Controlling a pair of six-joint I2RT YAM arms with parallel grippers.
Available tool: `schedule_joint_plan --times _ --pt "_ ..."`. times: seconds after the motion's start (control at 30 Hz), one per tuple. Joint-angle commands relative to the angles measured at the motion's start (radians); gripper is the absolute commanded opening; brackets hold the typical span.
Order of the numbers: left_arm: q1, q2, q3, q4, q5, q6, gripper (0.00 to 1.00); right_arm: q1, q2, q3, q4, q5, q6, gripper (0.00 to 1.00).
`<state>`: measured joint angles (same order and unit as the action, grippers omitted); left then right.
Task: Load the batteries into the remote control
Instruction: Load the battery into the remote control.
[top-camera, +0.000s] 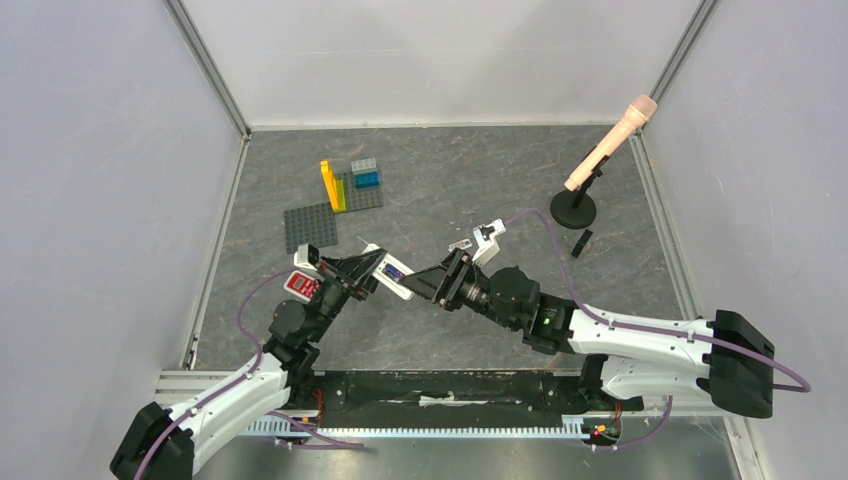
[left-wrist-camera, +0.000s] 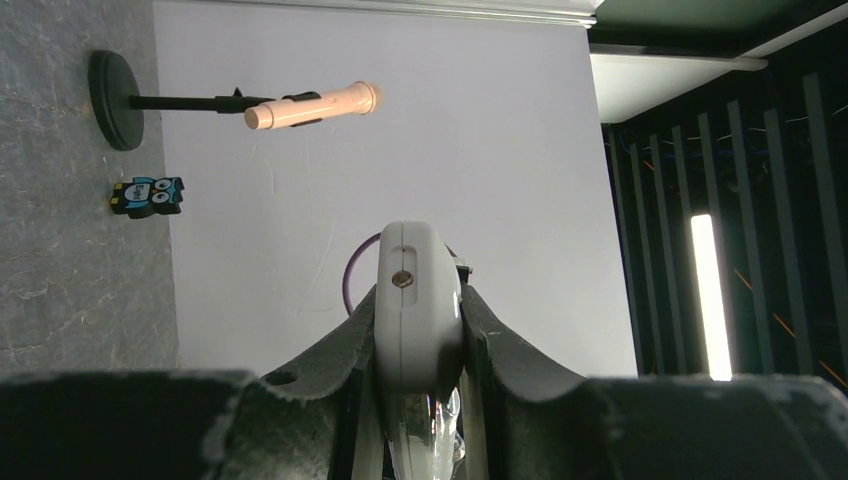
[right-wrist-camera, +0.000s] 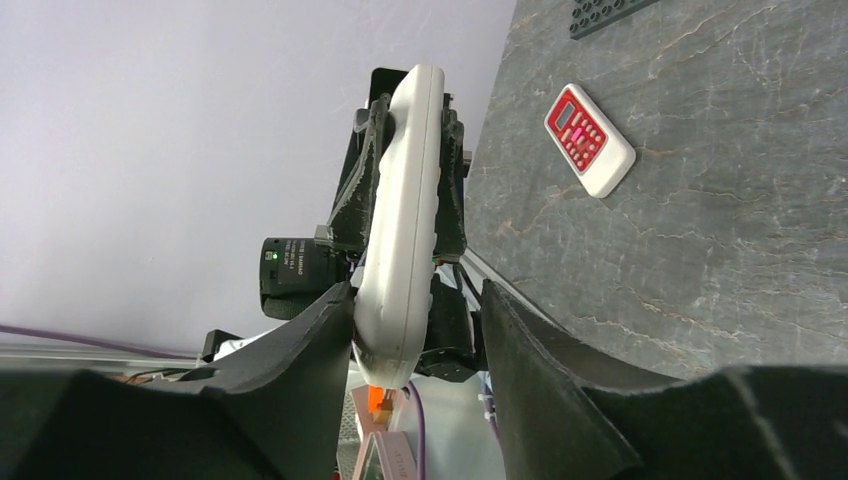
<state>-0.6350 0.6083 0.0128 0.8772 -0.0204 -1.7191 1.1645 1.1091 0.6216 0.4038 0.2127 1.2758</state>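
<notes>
Grey marbled table (top-camera: 450, 190) sits between white walls, and above it the left gripper (left-wrist-camera: 418, 305) is clamped on a long white plastic remote control (right-wrist-camera: 400, 220), while the right gripper (right-wrist-camera: 415, 300) has its jaws apart around the far end. If the right one squeezes crooked, the remote could twist or slip out. I cannot spot the batteries for sure; a tiny blue spot (top-camera: 393, 270) on the remote may be one.

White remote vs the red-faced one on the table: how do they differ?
The white remote is clamped in the left hand, held off the table. The red-faced remote lies flat on it, untouched. The white remote looks longer and slimmer, while the red-faced remote is short and stubby. Both have white casings.
</notes>
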Motion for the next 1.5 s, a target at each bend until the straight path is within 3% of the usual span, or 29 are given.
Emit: schedule_joint_plan --times 0.0,0.33,0.7,0.83,1.1,1.47 --pt "0.001 -0.014 -0.019 0.086 0.016 0.033 0.02 -0.009 0.026 0.029 -0.009 0.000 0.015 0.49" --pt "0.001 -0.030 0.010 0.121 0.064 0.195 0.02 -0.014 0.086 0.103 -0.201 0.003 0.021 0.39" --pt "0.002 -0.130 0.022 -0.014 0.038 0.284 0.02 -0.017 0.066 0.134 -0.359 0.071 -0.007 0.39" --pt "0.001 -0.145 0.026 -0.045 0.039 0.303 0.02 -0.017 0.058 0.141 -0.359 0.062 -0.026 0.46" --pt "0.001 -0.185 0.018 -0.107 0.026 0.332 0.02 -0.018 -0.040 0.094 -0.280 0.059 -0.052 0.71" --pt "0.001 -0.203 0.044 -0.141 0.043 0.380 0.02 -0.029 -0.009 0.109 -0.183 -0.019 -0.134 0.76"
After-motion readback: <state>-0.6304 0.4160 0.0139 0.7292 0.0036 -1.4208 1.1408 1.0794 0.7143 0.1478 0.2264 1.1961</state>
